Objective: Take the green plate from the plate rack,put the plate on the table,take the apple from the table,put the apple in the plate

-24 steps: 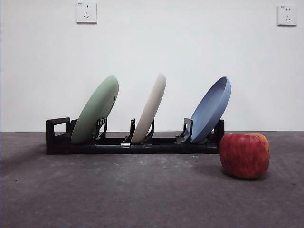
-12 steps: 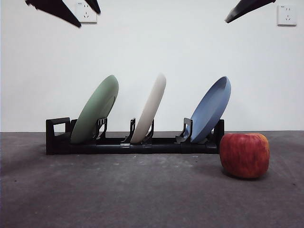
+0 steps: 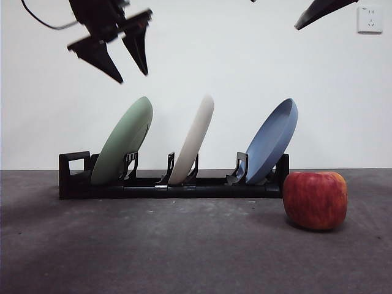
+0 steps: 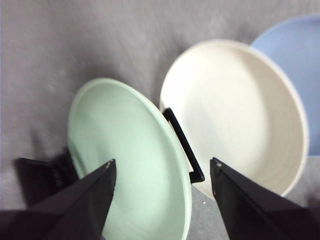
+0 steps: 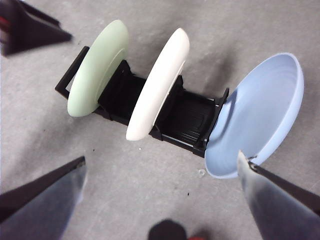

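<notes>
- Leaning on edge in the end slot of the plate rack (image 3: 165,187), the green plate (image 3: 122,142) tilts its top toward the cream plate (image 3: 193,139).
- Left gripper (image 3: 130,64) hangs just above its rim, jaws partly open, empty.
- Right gripper (image 5: 162,172) waits high, spread, empty.
- Apple (image 3: 315,200) sits on the table (image 3: 184,251) beside the rack's blue-plate (image 3: 272,141) end.

apple (image 5: 192,238) cut off by edge, blue plate (image 4: 295,75) partly cropped

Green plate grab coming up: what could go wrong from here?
1. The left end effector, open above the green plate, could clip the cream plate one slot over.
2. The plate leans in the plate rack; lifting it at an angle may drag the rack.
</notes>
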{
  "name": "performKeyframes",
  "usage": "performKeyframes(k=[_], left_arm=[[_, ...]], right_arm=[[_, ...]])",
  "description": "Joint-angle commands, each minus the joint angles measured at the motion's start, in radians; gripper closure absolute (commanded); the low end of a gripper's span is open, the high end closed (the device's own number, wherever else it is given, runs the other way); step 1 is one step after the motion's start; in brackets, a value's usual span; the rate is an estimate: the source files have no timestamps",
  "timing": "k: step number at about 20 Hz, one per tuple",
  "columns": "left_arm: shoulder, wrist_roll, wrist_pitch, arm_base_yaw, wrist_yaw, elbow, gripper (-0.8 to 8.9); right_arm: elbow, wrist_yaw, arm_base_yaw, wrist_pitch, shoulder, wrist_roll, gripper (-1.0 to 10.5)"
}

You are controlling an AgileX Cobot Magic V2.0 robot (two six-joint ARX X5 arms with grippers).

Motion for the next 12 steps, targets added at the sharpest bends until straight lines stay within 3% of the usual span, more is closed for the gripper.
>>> performKeyframes(k=[1,9,12], left_arm=[[0.04,0.01,-0.001,-0.012,-0.003,0.002,4.95],[0.087,0.003,0.002,-0.033,-0.021,0.002,5.1],[0.087,0.003,-0.014,-0.033,-0.029,0.002,7.09]], right_arm=[[0.003,0.001,0.002,0.01,0.011,-0.003,4.4],[0.003,0.015,0.002,0.006,0.011,-0.003,4.4],[0.003,0.016,0.002,0.006,0.011,-0.002,4.4]])
